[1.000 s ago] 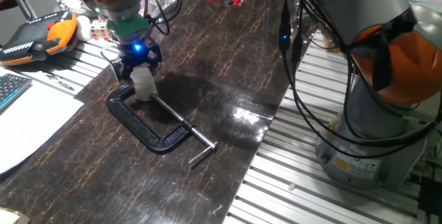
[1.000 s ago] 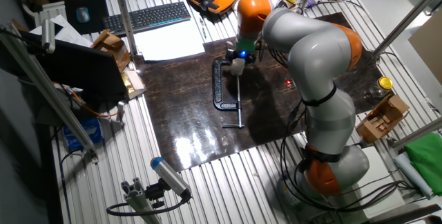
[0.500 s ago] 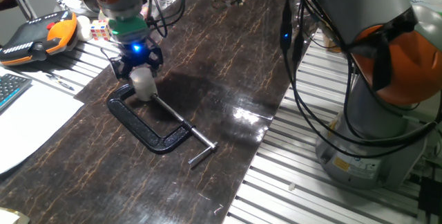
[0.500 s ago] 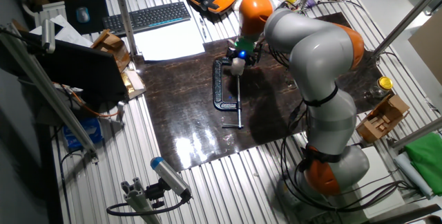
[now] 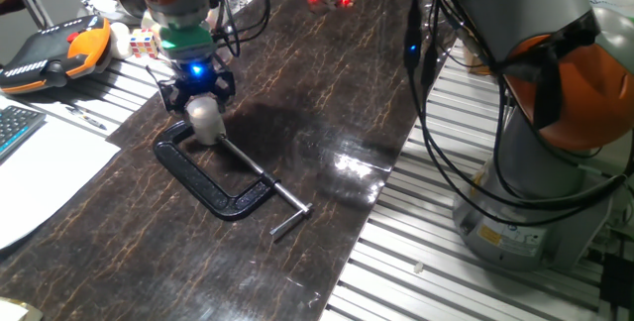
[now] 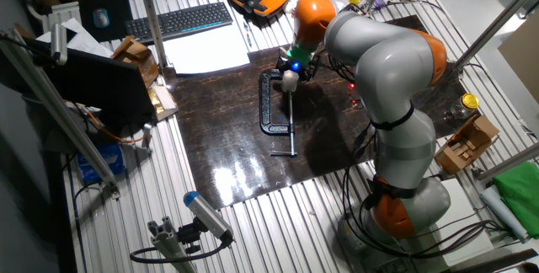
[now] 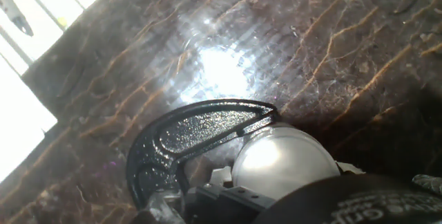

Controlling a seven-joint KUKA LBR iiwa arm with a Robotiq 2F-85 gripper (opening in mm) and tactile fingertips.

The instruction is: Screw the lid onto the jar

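The small whitish jar stands on the dark mat inside the mouth of a black C-clamp. The pale lid sits on top of it. My gripper comes straight down over the jar and its fingers close around the lid. In the hand view the round lid fills the lower middle, with the clamp's curved frame just beyond it; the jar body is hidden beneath. In the other fixed view the gripper stands at the clamp's far end.
An orange teach pendant and a small colour cube lie at the back left. White paper lies left of the mat. A keyboard is beyond it. The arm's base and cables stand at the right.
The gripper has turned a little about its own axis over the jar. The jar and the clamp stay where they were.
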